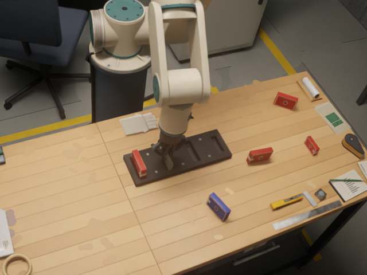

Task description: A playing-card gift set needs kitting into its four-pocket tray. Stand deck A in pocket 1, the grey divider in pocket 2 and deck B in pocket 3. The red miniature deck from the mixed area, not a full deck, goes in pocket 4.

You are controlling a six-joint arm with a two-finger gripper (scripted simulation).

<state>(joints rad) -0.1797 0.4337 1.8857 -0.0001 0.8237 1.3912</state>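
The grey divider (168,162) is a thin grey plate, and I hold it in my closed gripper (166,154) over the second pocket of the dark tray (178,157). It stands on edge with its lower end down at the tray. A red deck (139,163) stands in the tray's leftmost pocket. The two pockets on the right are empty. A blue deck (218,206) lies on the table in front of the tray. To the right lie a red deck (259,155), a smaller red deck (312,145) and another red deck (285,101) further back.
The arm's base column (118,85) stands just behind the tray, with a white glove (138,123) beside it. Along the right edge lie a yellow knife (286,201), a steel ruler (306,215), papers, a tape measure and a white roll.
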